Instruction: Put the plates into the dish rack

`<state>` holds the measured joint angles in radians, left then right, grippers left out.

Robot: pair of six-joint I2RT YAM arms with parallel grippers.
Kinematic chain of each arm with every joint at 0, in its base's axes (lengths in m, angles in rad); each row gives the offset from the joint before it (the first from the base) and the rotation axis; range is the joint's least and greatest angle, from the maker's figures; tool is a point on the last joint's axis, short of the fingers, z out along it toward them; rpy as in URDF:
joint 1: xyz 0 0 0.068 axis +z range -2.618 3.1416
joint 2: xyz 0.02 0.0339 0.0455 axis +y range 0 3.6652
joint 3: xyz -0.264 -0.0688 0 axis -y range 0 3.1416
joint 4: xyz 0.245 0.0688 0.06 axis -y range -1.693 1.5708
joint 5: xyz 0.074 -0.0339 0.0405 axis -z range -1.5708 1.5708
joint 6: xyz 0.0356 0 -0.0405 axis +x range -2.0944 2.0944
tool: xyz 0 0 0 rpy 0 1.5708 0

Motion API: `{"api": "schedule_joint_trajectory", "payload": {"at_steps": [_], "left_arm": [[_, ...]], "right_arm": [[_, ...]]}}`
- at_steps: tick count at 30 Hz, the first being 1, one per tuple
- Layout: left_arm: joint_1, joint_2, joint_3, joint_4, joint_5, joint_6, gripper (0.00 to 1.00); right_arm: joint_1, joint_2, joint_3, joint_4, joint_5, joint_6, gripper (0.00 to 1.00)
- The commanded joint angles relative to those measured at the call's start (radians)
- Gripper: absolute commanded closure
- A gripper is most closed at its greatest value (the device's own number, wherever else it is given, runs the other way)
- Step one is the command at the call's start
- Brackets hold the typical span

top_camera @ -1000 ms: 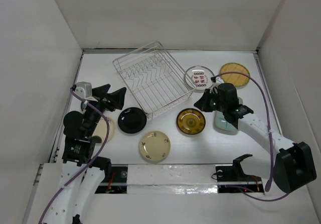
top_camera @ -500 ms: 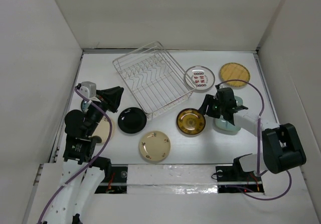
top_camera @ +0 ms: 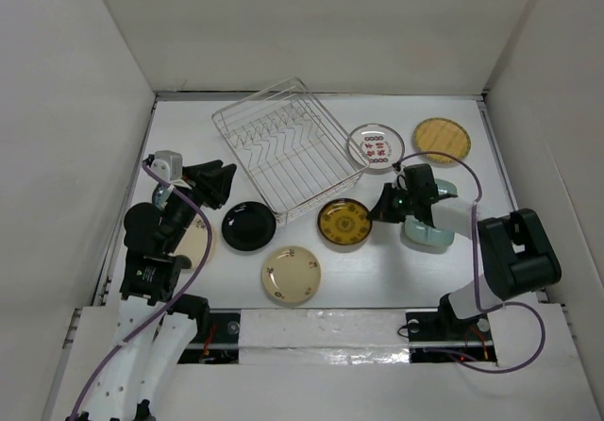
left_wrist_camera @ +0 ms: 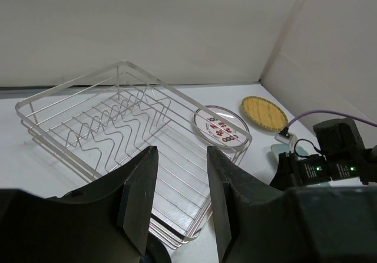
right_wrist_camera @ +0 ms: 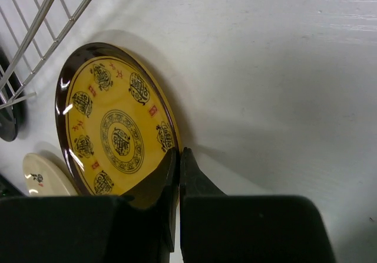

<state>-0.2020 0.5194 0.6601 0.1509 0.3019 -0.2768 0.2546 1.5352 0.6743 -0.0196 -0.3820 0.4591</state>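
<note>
Brown-and-gold plate (right_wrist_camera: 118,127) is touched at its rim by the closed right gripper (right_wrist_camera: 178,152) and resting on the white table (top_camera: 406,270), just beside the dish rack (top_camera: 283,147). The left gripper (left_wrist_camera: 182,157) is held parted and empty, facing the rack.

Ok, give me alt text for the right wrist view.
The right tool, shut, touches the rim of a gold plate over a white table. Wires of the rack cross the top left corner, and a cream plate peeks in at lower left.
</note>
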Motion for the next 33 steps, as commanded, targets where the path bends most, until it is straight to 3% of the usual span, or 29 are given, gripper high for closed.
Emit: {"api": "schedule_joint_trajectory", "payload": {"at_steps": [1, 5, 9, 12, 14, 16, 20, 29, 33], "left_arm": [[-0.005, -0.004, -0.004, 0.049, -0.012, 0.011, 0.64], [-0.005, -0.009, -0.004, 0.045, -0.021, 0.010, 0.64], [-0.005, -0.010, -0.004, 0.041, -0.027, 0.007, 0.64], [-0.005, -0.015, -0.002, 0.041, -0.033, 0.005, 0.64], [-0.005, -0.019, -0.002, 0.039, -0.037, 0.005, 0.64], [-0.005, -0.021, -0.005, 0.038, -0.049, 0.007, 0.64], [-0.005, -0.024, -0.005, 0.036, -0.056, 0.007, 0.64], [-0.014, -0.007, 0.006, 0.004, -0.161, -0.028, 0.64], [-0.014, -0.009, 0.022, -0.014, -0.218, -0.059, 0.56]], "right_arm": [[-0.008, -0.077, -0.004, -0.086, 0.025, -0.037, 1.00], [0.021, -0.240, 0.043, -0.192, -0.003, -0.074, 1.00], [0.168, -0.339, 0.238, -0.307, -0.070, -0.154, 1.00], [0.231, -0.328, 0.362, -0.263, 0.003, -0.149, 1.00], [0.255, -0.298, 0.461, -0.164, 0.171, -0.129, 1.00], [0.282, -0.200, 0.599, -0.152, 0.442, -0.128, 1.00], [0.293, 0.030, 0.868, -0.152, 0.767, -0.247, 1.00], [0.302, 0.423, 1.238, -0.020, 1.014, -0.439, 1.00], [0.339, 0.548, 1.370, -0.029, 1.118, -0.546, 1.00]]}}
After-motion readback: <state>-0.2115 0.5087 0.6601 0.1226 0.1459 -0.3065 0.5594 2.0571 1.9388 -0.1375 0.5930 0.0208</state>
